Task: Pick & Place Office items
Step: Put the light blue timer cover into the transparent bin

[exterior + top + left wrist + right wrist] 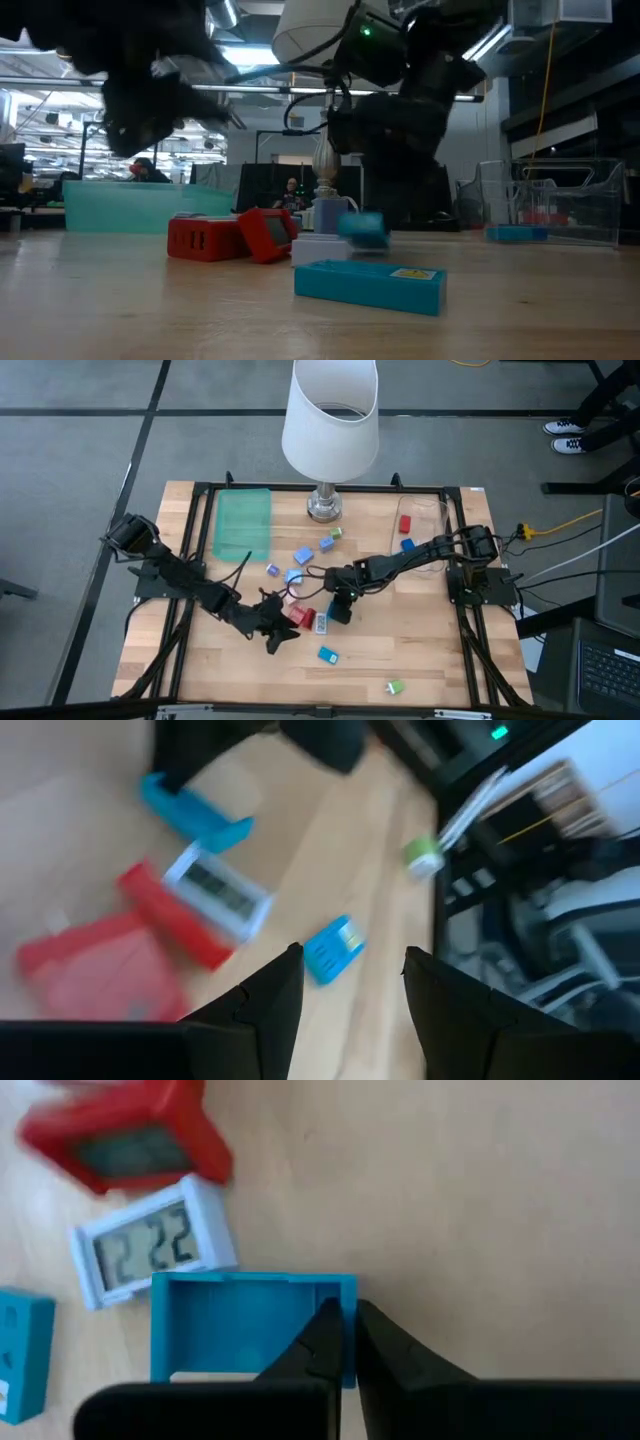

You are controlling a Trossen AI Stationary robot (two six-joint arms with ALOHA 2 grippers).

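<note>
Right tool (345,1342) pinches shut on the thin wall of a blue open box (235,1325), mid-bench beside the white clock (150,1252). Grip looks slim: lift slowly and level. Left tool (345,990) hovers half-open nearby.

A pale wooden tabletop (400,650) carries a green bin (244,523), a white lamp's metal base (324,506), a clear plastic bin (425,525) and scattered office items (328,655), mostly blue and red
</note>
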